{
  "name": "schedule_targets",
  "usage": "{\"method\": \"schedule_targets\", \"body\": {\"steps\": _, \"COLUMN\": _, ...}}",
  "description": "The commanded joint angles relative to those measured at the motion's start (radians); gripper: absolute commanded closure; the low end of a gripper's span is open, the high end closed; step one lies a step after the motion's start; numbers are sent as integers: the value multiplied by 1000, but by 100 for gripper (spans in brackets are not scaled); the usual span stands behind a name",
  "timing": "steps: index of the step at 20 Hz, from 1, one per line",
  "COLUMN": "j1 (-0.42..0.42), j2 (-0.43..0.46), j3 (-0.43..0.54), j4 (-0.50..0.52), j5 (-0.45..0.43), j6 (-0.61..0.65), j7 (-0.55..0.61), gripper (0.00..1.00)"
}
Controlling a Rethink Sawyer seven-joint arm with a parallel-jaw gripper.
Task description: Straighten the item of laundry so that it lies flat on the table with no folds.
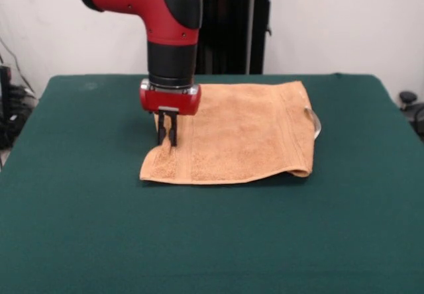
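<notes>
Pinching the towel (238, 132) near its 8 o'clock corner, the gripper (166, 140) stands upright with its two dark fingers (159, 130) close together and their tips down in the cloth; they appear clamped on a small ridge of terry, though the bite itself is hard to make out. The towel lies a little toward 12 o'clock from the centre of the table (212, 241), mostly spread, but its 3 o'clock edge rolls under in a rounded fold, and a pale strip, perhaps the tag (314, 123), peeks out beside it. The 8 o'clock corner also looks slightly rucked. As I judge it, the step in hand is tensioning the cloth from this corner, so the pull should go low and slow toward 9 o'clock, just clear of the felt, so the cloth slides rather than bunches. Lifting high would likely drag the whole towel instead of opening the far fold. The felt may grip terry, so a short pull, then a release, seems wiser than one long haul. The rolled edge at 3 o'clock will probably need its own grasp afterwards.
</notes>
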Motion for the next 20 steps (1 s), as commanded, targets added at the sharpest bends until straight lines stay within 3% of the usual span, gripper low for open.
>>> {"method": "schedule_targets", "body": {"steps": 1, "j1": 48, "j2": 112, "j3": 59, "j4": -121, "j5": 60, "j6": 72, "j7": 138, "gripper": 100}}
{"method": "schedule_targets", "body": {"steps": 6, "j1": 111, "j2": 39, "j3": -51, "j4": -155, "j5": 32, "j6": 26, "j7": 103, "gripper": 100}}
{"method": "schedule_targets", "body": {"steps": 9, "j1": 125, "j2": -3, "j3": -87, "j4": -169, "j5": 23, "j6": 92, "j7": 76, "gripper": 100}}
{"method": "schedule_targets", "body": {"steps": 20, "j1": 87, "j2": -89, "j3": -102, "j4": -163, "j5": -26, "j6": 207, "j7": 27, "gripper": 100}}
